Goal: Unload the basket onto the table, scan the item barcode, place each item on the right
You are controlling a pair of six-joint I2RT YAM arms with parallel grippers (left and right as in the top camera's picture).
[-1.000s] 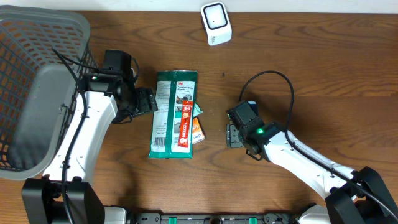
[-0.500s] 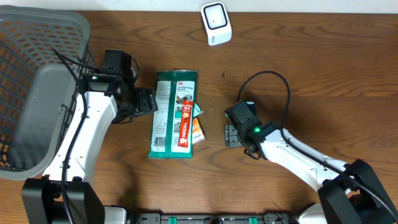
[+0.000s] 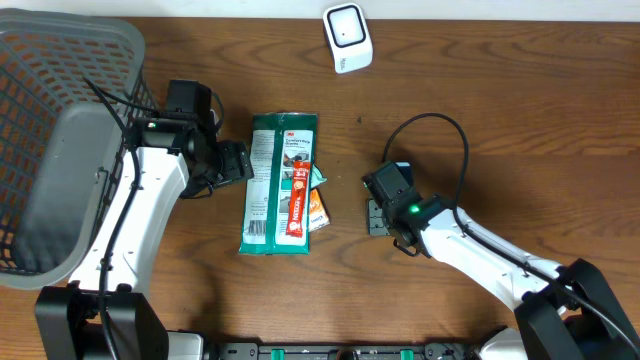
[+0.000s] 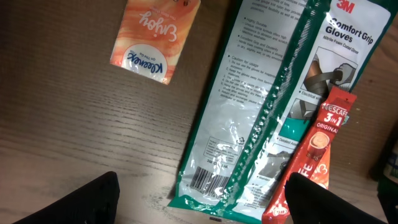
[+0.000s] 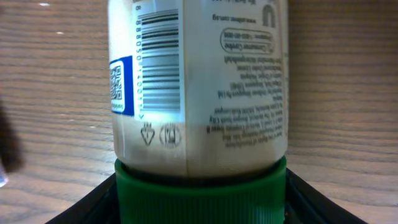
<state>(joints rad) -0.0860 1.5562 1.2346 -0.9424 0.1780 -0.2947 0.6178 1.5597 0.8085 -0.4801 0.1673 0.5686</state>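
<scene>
One bottle (image 5: 199,93) lies with its cap (image 5: 200,186) between the right end effector's (image 3: 379,215) fingers (image 5: 102,202); clamped or not, we cannot tell. We judge it light, stiff, slick: grip the cap. Left end effector (image 3: 240,160) stands apart.

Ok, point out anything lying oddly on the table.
The red coffee sachet lies on top of the gloves pack, covering part of its printed front instead of resting on the wood. Nothing looks spilled or damaged.

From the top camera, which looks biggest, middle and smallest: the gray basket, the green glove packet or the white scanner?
1. gray basket, by far the largest
2. green glove packet
3. white scanner, the smallest
No two look alike in size.
</scene>
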